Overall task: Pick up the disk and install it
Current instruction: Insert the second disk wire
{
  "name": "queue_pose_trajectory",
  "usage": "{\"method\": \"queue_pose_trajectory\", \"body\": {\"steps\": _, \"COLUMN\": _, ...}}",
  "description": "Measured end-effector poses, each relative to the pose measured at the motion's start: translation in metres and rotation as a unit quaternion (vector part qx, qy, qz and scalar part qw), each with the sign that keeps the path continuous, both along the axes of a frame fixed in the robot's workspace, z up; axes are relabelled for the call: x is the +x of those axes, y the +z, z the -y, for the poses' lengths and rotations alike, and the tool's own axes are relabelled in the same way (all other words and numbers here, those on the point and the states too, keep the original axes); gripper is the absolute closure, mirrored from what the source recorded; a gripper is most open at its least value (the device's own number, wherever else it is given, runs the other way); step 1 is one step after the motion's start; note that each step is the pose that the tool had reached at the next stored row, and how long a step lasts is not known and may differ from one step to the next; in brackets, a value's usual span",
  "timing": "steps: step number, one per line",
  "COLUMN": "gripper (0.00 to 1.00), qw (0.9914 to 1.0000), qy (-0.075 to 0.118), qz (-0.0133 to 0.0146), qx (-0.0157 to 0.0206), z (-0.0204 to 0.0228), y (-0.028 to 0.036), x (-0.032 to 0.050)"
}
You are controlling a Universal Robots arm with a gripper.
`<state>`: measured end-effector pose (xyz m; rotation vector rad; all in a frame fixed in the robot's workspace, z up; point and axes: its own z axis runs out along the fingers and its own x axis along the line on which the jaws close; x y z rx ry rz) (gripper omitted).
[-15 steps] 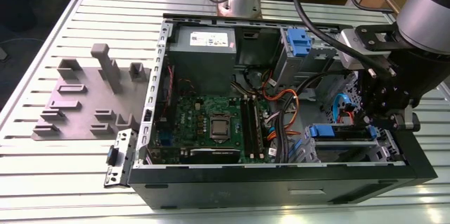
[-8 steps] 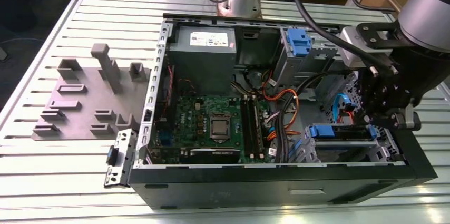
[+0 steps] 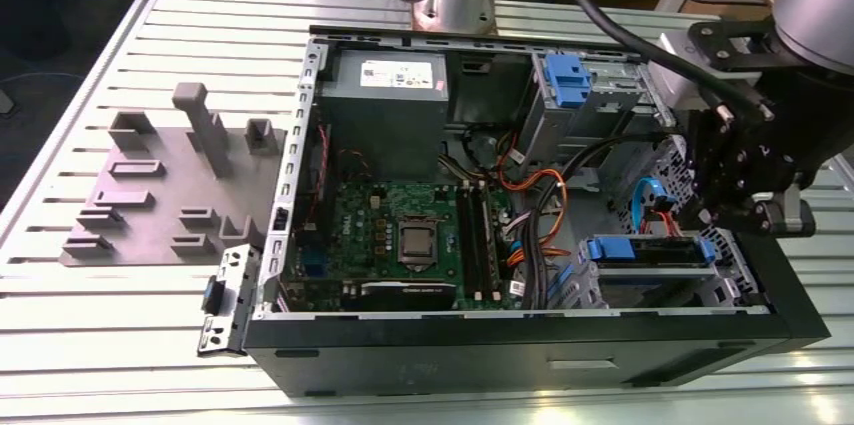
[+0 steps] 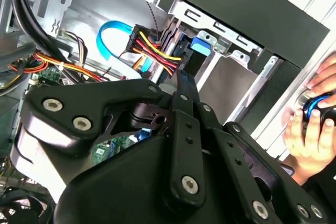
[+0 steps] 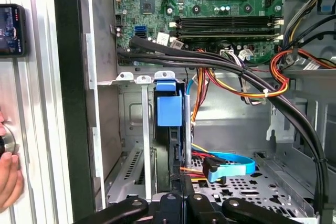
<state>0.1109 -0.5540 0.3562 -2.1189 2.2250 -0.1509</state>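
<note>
- Evidently late in the task: case (image 3: pixel 534 345) lying open on its side, side panel off, on the table (image 3: pixel 80 325).
- Gripper (image 3: pixel 710 223) down inside the case at the drive cage, well apart from the motherboard (image 3: pixel 400 235).
- Shut; whether gripping something thin: cannot tell, with the tip hidden against the cage in the exterior view and cut off in the first wrist view.
- Disk (image 3: pixel 647 250) directly ahead of the gripper, already in the cage slot, blue carrier facing out; touching the gripper or just clear of it, cannot tell which.
- Judged by that: pick-up done, insertion under way or nearly finished; full seating not confirmed here.
- Blue data cable (image 5: pixel 231 165) loose just beside the gripper, its plug lying free on the cage floor, so seemingly not connected.
- A hand (image 4: pixel 310 129) outside the case wall, to one side of the gripper, resting on a round knob.
</note>
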Motion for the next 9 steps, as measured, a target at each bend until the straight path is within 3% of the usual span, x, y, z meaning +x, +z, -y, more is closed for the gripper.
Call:
{"method": "queue_pose_trajectory", "body": {"steps": 5, "gripper": 0.89, "qw": 0.99999, "qy": 0.0, "qz": -0.005, "qx": 0.0006, "z": -0.0001, "y": 0.0006, "x": -0.0003}}
{"method": "queue_pose_trajectory", "body": {"steps": 9, "gripper": 0.89, "qw": 0.99997, "qy": 0.0, "qz": -0.0071, "qx": 0.002, "z": -0.0003, "y": 0.0006, "x": -0.0006}}
